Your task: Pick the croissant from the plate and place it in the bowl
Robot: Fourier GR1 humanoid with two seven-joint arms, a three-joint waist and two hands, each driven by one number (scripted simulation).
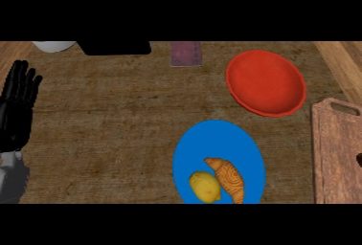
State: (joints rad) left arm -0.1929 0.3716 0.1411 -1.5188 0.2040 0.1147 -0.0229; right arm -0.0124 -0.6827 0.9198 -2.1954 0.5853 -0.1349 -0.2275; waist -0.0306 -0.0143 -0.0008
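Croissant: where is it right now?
In the head view, the croissant lies on the blue plate at lower centre-right, beside the lemon, below the red bowl.

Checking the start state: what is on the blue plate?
On the blue plate lie a croissant and, beside it, a yellow lemon-like fruit. The plate's lower edge is cut off by the view.

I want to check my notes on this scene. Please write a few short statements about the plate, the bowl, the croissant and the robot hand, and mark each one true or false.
1. The croissant lies on the blue plate. True.
2. The red bowl holds the croissant. False: nothing shows in it.
3. A lemon lies on the plate, left of the croissant. True.
4. The left robot hand grips the croissant. False: it rests open at the left edge.
5. A wooden board lies left of the plate. False: it lies right.
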